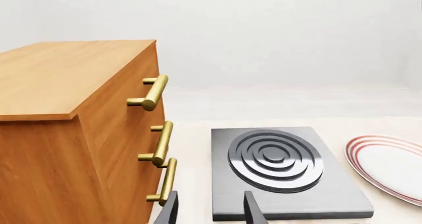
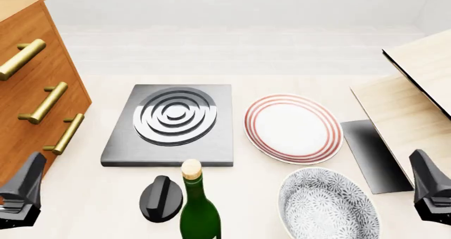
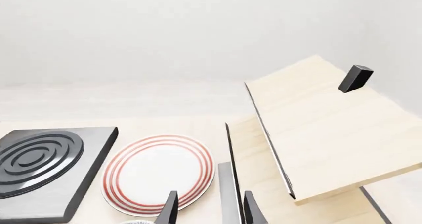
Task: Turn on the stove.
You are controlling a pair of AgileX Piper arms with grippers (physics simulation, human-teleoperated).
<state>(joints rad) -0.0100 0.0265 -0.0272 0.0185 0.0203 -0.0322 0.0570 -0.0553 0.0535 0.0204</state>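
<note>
My left end effector (image 1: 209, 210) hangs parted and empty beside the wooden drawer chest (image 2: 28, 86), touching nothing. The stove (image 2: 172, 124) lies left of centre on the worktop (image 2: 105, 202), its knob (image 2: 160, 198) just before it beside a green bottle (image 2: 198, 207), then a red-ringed plate (image 2: 293, 128) and patterned bowl (image 2: 328, 204). My right end effector (image 3: 209, 207) is likewise parted and empty.

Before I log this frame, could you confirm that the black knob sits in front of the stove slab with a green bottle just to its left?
Not quite: in the front view the green bottle stands just to the right of the black knob, not its left. The knob does sit in front of the stove slab.
</note>
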